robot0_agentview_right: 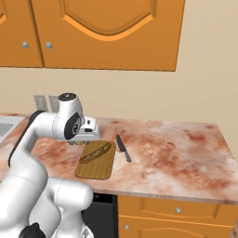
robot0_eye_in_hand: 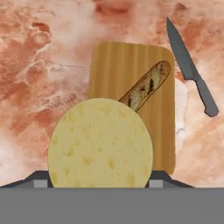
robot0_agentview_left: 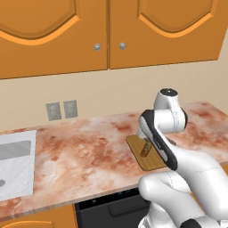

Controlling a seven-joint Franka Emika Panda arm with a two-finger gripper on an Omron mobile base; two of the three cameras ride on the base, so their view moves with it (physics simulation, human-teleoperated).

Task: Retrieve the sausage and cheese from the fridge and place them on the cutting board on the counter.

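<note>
Cheese (robot0_eye_in_hand: 100, 142) sat between the jaws of the gripper (robot0_eye_in_hand: 99, 183) as a wide pale-yellow disc, and we judged the jaws closed on it at a wide spread, the fingertips themselves hidden behind the disc in the hand view. We held it above the cutting board (robot0_eye_in_hand: 113, 65), over that end of the board which lay nearest the hand; the far end showed bare wood. From the right base view we saw the hand hanging over the board's left rear part, apart from its surface, though we could not tell how high.

The sausage (robot0_eye_in_hand: 145, 86) already lay on the board, its long axis running diagonally from beside the cheese toward the far corner on the knife's side. The knife (robot0_eye_in_hand: 190, 72) rested on the counter (robot0_eye_in_hand: 48, 74) just beside the board's long edge, off the wood.

We reckoned the placing turned on this: the sausage's near end lay directly under the rim of the cheese, so a straight descent risked setting the disc on it. Bare board lay away from the knife, toward the opposite long edge.
</note>
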